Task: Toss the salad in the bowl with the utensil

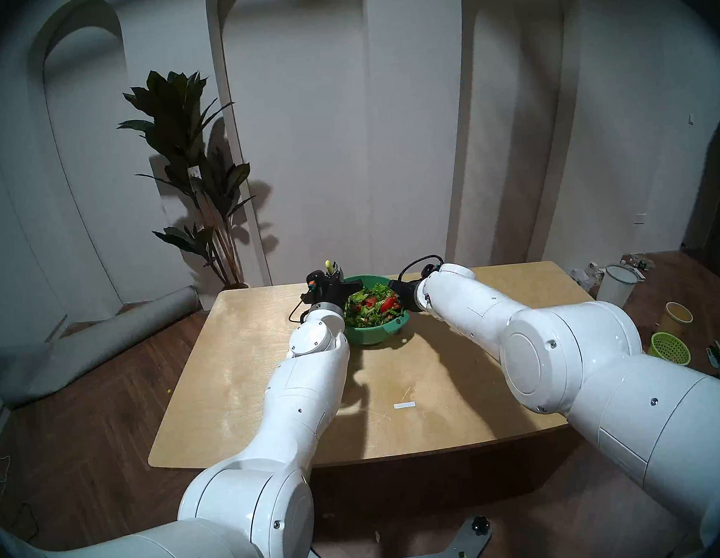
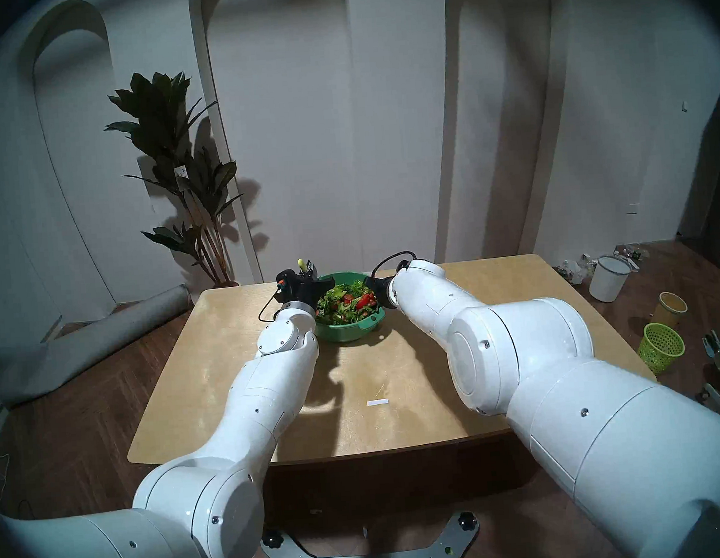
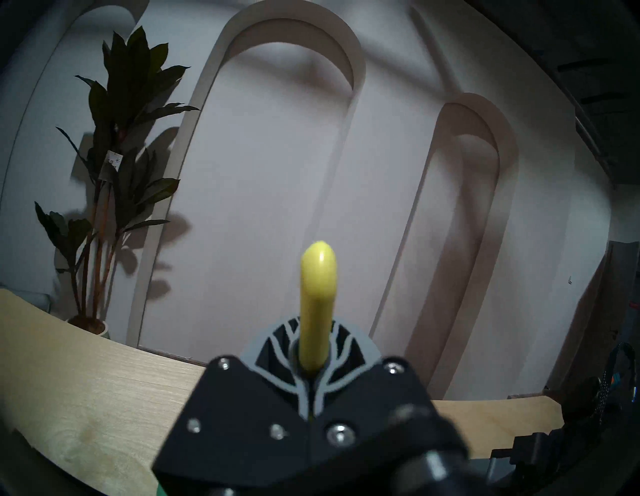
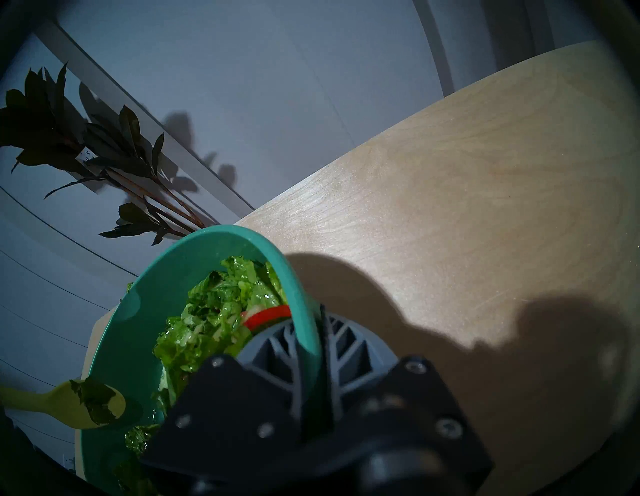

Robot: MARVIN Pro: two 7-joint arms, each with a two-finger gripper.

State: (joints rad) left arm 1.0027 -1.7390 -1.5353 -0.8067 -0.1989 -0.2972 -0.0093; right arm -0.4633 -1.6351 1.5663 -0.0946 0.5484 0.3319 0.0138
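Bowl (image 1: 368,335) toward far middle of table (image 1: 237,366), salad (image 1: 371,307) inside. Left gripper (image 3: 313,350) at bowl's left rim, utensil (image 3: 317,304) upright in it, spoon end (image 4: 88,405) seemingly over salad. Right gripper (image 4: 311,343) astride right rim. Plant (image 1: 188,165) behind, left.

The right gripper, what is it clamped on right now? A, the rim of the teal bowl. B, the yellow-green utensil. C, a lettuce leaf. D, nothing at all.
A: in the right wrist view the right gripper has one finger inside and one outside the wall of the bowl, shut on its rim, while the utensil sits in the left gripper.
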